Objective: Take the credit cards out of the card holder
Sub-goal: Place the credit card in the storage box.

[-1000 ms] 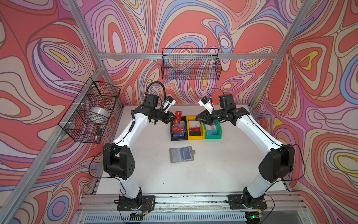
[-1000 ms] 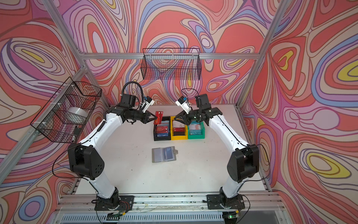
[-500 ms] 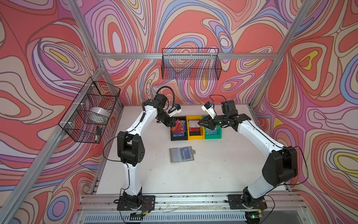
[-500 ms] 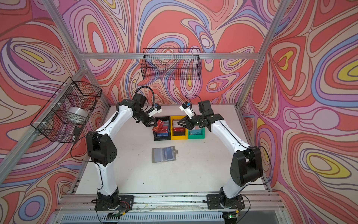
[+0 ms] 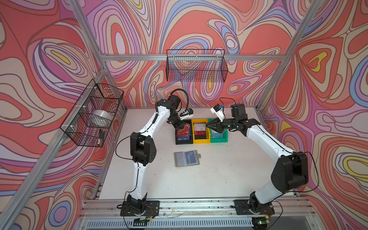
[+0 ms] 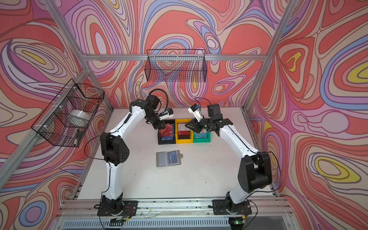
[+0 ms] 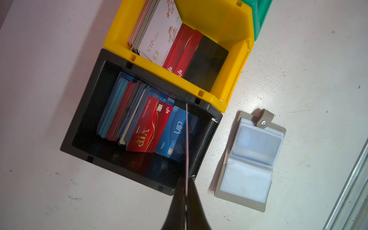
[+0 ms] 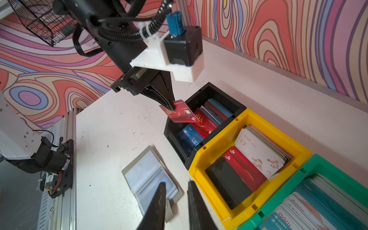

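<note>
Partway, by the look of it: one red credit card clamped in the left end effector, above the black bin already stacked with red and blue cards. Right end effector slightly apart, empty. Card holder open on the worktop, at 6 o'clock from that bin; possibly one bluish card left inside.

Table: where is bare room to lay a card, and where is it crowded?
Bare: the table between the card holder and the front rail, and between it and the right arm. Crowded: the bins, with the left claw and right claw above.
</note>
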`<state>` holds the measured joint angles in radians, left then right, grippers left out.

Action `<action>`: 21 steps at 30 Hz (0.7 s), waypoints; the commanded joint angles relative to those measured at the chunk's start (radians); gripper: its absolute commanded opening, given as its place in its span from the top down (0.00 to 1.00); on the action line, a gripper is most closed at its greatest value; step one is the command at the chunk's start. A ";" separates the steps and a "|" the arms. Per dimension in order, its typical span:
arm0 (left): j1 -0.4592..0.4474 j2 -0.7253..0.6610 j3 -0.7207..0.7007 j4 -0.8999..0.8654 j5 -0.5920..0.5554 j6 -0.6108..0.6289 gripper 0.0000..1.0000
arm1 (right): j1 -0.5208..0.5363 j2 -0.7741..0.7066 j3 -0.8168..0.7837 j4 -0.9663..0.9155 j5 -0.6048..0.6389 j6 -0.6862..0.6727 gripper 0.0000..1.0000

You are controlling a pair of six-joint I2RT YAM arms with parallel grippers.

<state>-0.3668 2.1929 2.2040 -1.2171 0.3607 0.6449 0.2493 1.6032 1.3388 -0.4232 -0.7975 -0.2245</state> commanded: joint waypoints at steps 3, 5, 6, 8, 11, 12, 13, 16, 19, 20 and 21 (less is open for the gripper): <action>-0.005 0.060 0.064 -0.089 -0.060 0.125 1.00 | -0.008 -0.038 -0.046 0.049 -0.020 0.034 0.78; -0.006 0.068 0.076 -0.088 -0.074 0.161 1.00 | -0.008 -0.045 -0.064 0.061 -0.025 0.042 0.78; -0.005 0.070 0.083 -0.087 -0.076 0.177 1.00 | -0.008 -0.049 -0.071 0.065 -0.026 0.043 0.78; -0.005 0.070 0.085 -0.087 -0.071 0.211 1.00 | -0.008 -0.055 -0.084 0.074 -0.024 0.051 0.78; -0.005 0.068 0.061 -0.062 -0.085 0.266 1.00 | -0.008 -0.061 -0.101 0.096 -0.032 0.070 0.78; -0.006 0.070 0.057 -0.053 -0.098 0.283 1.00 | -0.008 -0.064 -0.105 0.100 -0.034 0.075 0.78; -0.005 0.074 0.056 -0.049 -0.107 0.295 1.00 | -0.008 -0.064 -0.109 0.106 -0.033 0.082 0.79; -0.005 0.082 0.057 -0.044 -0.114 0.340 1.00 | -0.008 -0.072 -0.123 0.121 -0.031 0.095 0.78; -0.006 0.082 0.042 -0.027 -0.121 0.375 1.00 | -0.008 -0.077 -0.140 0.141 -0.025 0.111 0.79; -0.005 0.085 0.039 -0.025 -0.127 0.385 1.00 | -0.007 -0.078 -0.144 0.145 -0.023 0.116 0.78; -0.005 0.089 0.037 -0.020 -0.137 0.390 1.00 | -0.008 -0.078 -0.148 0.150 -0.018 0.122 0.79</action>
<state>-0.3698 2.2536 2.2570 -1.2304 0.2447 0.9565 0.2470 1.5520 1.2064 -0.3080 -0.8150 -0.1291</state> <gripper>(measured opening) 0.050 0.215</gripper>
